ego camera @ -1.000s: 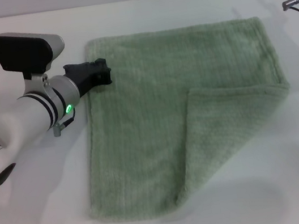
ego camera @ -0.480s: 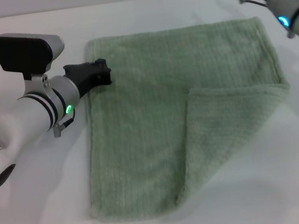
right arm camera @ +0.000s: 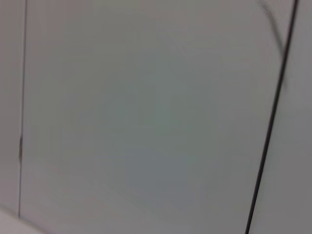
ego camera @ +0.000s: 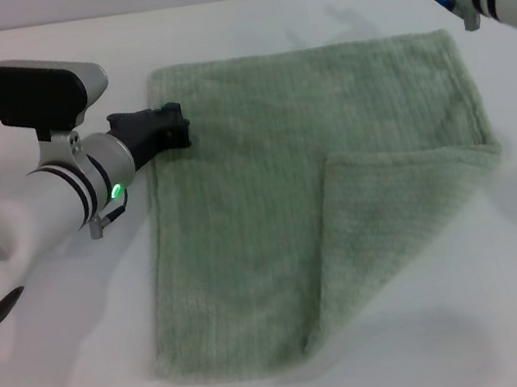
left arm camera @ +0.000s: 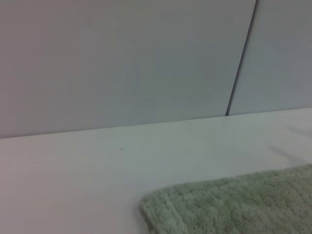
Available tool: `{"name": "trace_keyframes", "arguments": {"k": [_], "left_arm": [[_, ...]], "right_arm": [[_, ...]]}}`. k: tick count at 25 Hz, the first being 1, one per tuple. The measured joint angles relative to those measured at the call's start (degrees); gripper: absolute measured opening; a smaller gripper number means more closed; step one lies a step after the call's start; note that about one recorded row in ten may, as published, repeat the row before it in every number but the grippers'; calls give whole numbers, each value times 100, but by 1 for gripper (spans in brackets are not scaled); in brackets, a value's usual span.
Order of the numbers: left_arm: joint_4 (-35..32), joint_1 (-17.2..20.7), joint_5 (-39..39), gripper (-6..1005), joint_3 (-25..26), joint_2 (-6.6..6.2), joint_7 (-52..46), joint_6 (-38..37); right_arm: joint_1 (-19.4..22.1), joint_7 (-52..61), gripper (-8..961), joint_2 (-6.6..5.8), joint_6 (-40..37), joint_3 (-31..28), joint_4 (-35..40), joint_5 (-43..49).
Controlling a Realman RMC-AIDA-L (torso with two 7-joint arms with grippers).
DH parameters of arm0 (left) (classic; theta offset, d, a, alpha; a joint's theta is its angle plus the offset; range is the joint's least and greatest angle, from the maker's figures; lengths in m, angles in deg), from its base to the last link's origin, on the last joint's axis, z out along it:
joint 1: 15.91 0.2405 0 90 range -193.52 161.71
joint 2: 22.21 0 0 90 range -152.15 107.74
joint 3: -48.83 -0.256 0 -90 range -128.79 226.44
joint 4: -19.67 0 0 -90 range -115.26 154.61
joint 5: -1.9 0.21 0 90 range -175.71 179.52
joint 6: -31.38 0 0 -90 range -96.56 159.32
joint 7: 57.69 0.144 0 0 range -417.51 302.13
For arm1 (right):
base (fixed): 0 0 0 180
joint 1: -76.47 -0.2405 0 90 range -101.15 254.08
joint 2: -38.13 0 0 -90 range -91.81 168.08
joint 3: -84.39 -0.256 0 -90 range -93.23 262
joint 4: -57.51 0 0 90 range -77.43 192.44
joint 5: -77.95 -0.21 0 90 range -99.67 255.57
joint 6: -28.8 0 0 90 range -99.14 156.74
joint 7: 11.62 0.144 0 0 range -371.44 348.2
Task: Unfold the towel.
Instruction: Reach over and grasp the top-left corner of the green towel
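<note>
White surface bears the towel; left gripper fingers clamp its edge; right gripper's fingers can't be told.

Bright, even light — soft shadows; wrist views blurred.

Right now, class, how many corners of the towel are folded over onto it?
1. On the towel, only the near right corner is folded over, lying on top. The far left corner, far right corner and near left corner lie flat.
</note>
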Motion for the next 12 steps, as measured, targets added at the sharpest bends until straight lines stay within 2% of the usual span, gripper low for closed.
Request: {"name": "trace_keyframes", "arguments": {"k": [2, 3, 4, 5, 7, 8, 11, 12], "left_arm": [[-15, 2, 0, -1, 0, -2, 9, 0], [-26, 2, 0, -1, -1, -2, 12, 0], [-26, 2, 0, -1, -1, -2, 12, 0], [-26, 2, 0, -1, -1, -2, 12, 0], [-55, 2, 2, -1, -1, -5, 16, 0], [-55, 2, 2, -1, -1, -5, 16, 0], [-55, 2, 9, -1, -1, -5, 18, 0], [-56, 2, 9, -1, -1, -5, 18, 0]], "right_arm": [[-176, -310, 693, 0, 878, -128, 340, -38], [-176, -310, 693, 0, 878, -128, 340, -38], [-318, -534, 693, 9, 1453, -236, 478, -57], [-318, -534, 694, 9, 1453, -236, 478, -57], [-561, -994, 694, 13, 2261, -466, 581, -351], [-561, -994, 694, 13, 2261, -466, 581, -351], [-768, -1857, 694, 13, 3109, -927, 598, -1125], [-911, -2444, 694, 13, 3664, -1304, 594, -1619]]}}
